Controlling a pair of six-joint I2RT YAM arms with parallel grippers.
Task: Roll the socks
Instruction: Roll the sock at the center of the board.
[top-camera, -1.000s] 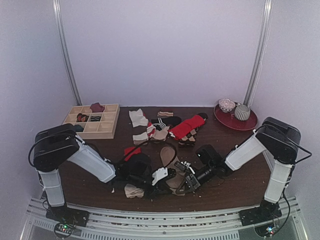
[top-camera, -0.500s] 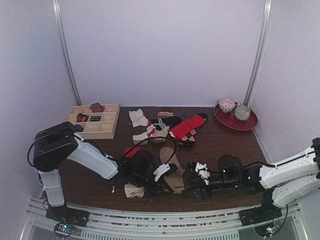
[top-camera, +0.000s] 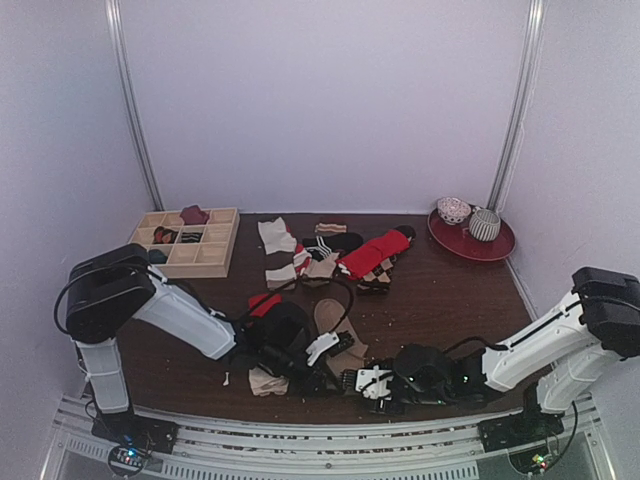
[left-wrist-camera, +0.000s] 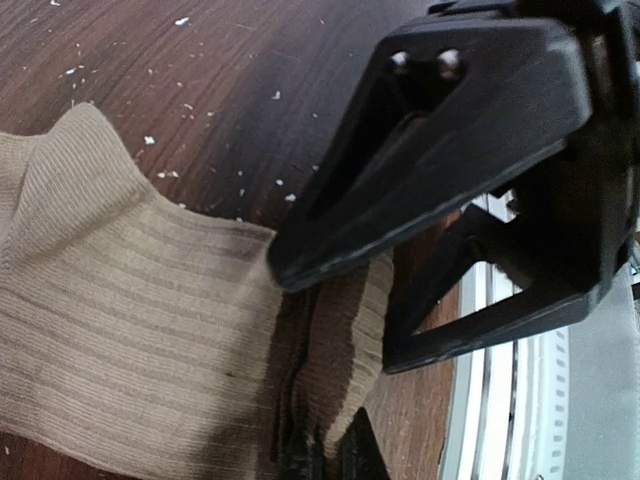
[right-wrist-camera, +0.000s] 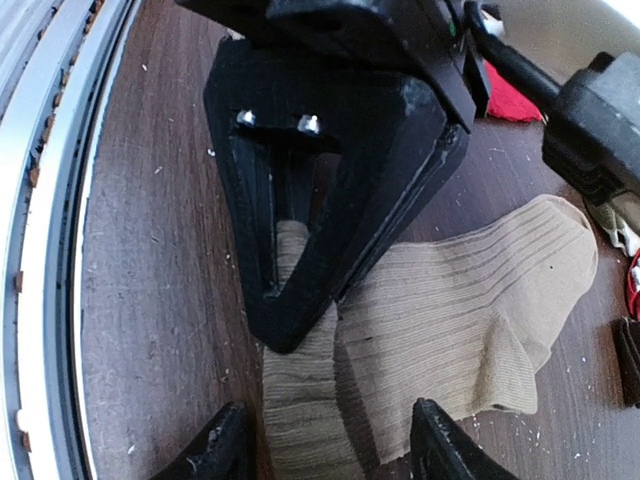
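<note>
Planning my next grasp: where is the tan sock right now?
Top view: the tan sock lies front-centre on the table; the left gripper pinches one end, the open right gripper straddles it.

The sock (right-wrist-camera: 470, 320) is ribbed tan, the table (right-wrist-camera: 150, 300) dark brown.

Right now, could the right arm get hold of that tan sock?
Probably yes: the right arm has its open jaws astride the tan sock. The left arm, jaws shut on the same sock, crowds close.

On the dark wooden table (left-wrist-camera: 200, 60), a tan ribbed sock (left-wrist-camera: 130, 310), edge pinched in the left claw (left-wrist-camera: 325, 458).
</note>
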